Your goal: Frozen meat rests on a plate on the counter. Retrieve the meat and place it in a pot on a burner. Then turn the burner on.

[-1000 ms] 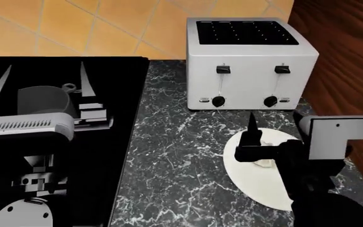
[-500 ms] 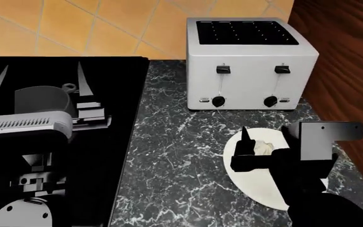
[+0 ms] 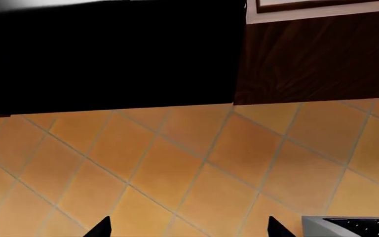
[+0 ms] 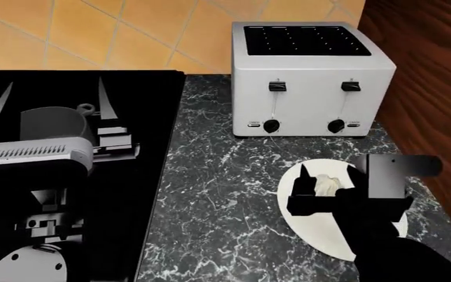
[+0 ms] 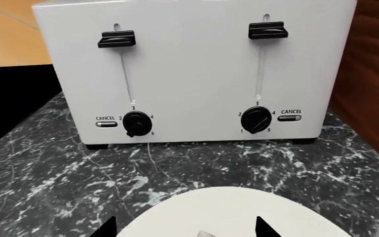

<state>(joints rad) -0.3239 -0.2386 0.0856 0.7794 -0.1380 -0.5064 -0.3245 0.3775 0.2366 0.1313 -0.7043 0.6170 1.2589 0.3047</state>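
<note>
Right tool (image 4: 319, 187) open around frozen meat (image 4: 327, 185), gripping nothing. Looks small, hard, slick: pinch it across the middle.

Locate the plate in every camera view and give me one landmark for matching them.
Head view: the plate lies on the counter at lower right, in front of the toaster, partly behind the right gripper.
Right wrist view: the plate's rim shows along the bottom edge, below the toaster.
Left wrist view: not in it.
Shared landmark: the toaster; its corner shows in the left wrist view too.
</note>
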